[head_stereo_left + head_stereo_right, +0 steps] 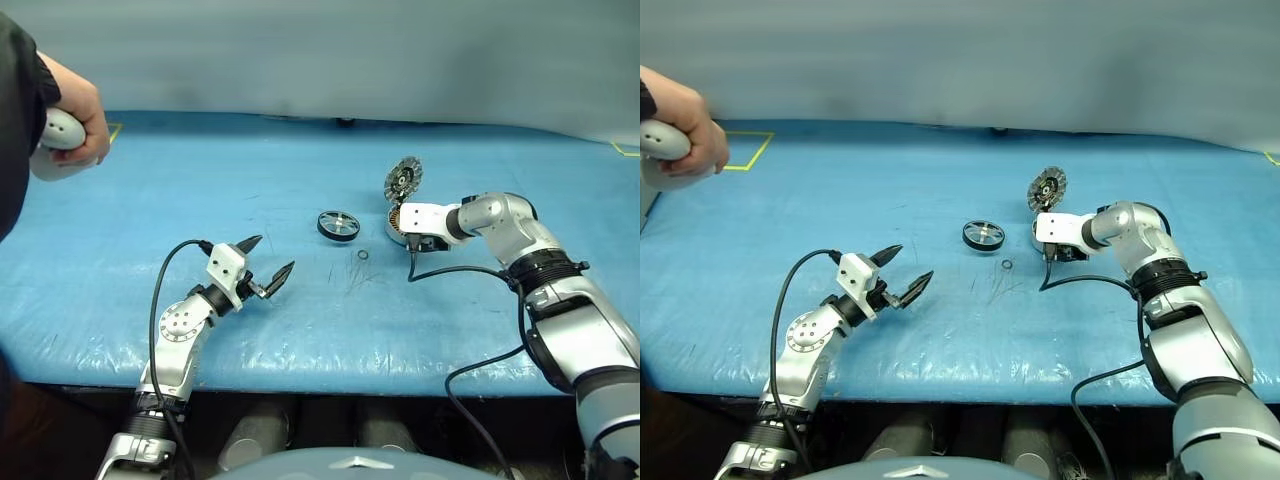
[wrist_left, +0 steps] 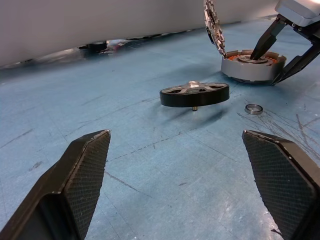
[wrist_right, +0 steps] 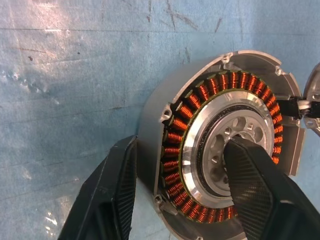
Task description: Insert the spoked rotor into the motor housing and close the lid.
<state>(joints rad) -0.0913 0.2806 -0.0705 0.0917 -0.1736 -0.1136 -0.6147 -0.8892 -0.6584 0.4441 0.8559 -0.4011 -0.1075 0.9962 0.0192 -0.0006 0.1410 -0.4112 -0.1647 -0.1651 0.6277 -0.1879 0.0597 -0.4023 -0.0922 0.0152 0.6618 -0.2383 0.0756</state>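
Observation:
The spoked rotor (image 1: 338, 224) lies flat on the blue mat, a black wheel with a silvery hub, also seen ahead of my left gripper (image 2: 194, 94). To its right sits the motor housing (image 3: 200, 100), with copper windings and a pale centre showing. The lid (image 1: 403, 180) stands upright at the housing's far rim, ribbed face out. My right gripper (image 3: 180, 145) is open and straddles the housing wall, one finger (image 3: 115, 190) outside and the other finger (image 3: 250, 185) over the centre. My left gripper (image 1: 266, 266) hovers open and empty, nearer me and left of the rotor.
A tiny ring (image 1: 362, 256) lies on the mat between rotor and housing, toward me. A person's hand (image 1: 70, 125) holds a white controller at the far left. The table's front edge (image 1: 330, 375) runs just below both arms, and a black cable (image 1: 450, 270) trails from the right wrist.

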